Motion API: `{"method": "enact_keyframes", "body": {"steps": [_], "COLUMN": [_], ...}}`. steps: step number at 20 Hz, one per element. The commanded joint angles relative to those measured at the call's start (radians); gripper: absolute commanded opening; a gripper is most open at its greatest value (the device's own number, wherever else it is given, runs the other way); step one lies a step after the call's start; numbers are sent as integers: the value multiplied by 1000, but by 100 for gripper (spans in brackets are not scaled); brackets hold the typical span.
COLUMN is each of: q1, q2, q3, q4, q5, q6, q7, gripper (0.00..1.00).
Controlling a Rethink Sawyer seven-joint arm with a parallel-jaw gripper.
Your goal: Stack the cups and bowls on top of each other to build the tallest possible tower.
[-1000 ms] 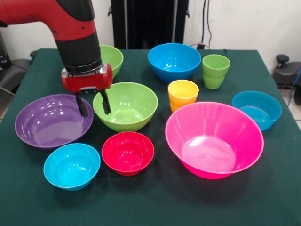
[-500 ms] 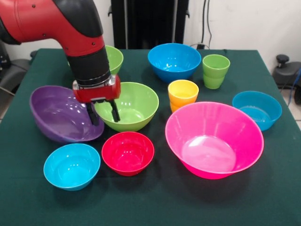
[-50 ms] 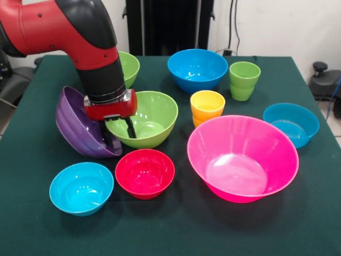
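**Even overhead light, sharp picture**

Bright, diffuse light falls from above — soft, short shadows pool under each bowl on the green tabletop (image 3: 176,229). White glare streaks the glossy insides of the pink bowl (image 3: 242,158), the red bowl (image 3: 145,173) and the tilted purple bowl (image 3: 80,125). Focus holds throughout — no visible blur or edge distortion.

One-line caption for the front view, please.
Gripper tips the purple bowl up on edge beside the large lime green bowl; other bowls and cups sit unstacked.
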Motion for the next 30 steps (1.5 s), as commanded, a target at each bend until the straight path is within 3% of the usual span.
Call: {"method": "enact_keyframes", "body": {"steps": [1, 13, 15, 30], "q1": [22, -17, -13, -11], "q2": [31, -152, -164, -126], "q3": [-71, -20, -17, -24], "q4": [-54, 100, 92, 44], "q5": [-96, -20, -8, -9], "q6": [-24, 25, 60, 70], "q7": [-130, -124, -141, -156], "gripper": [100, 100, 100, 100]}}
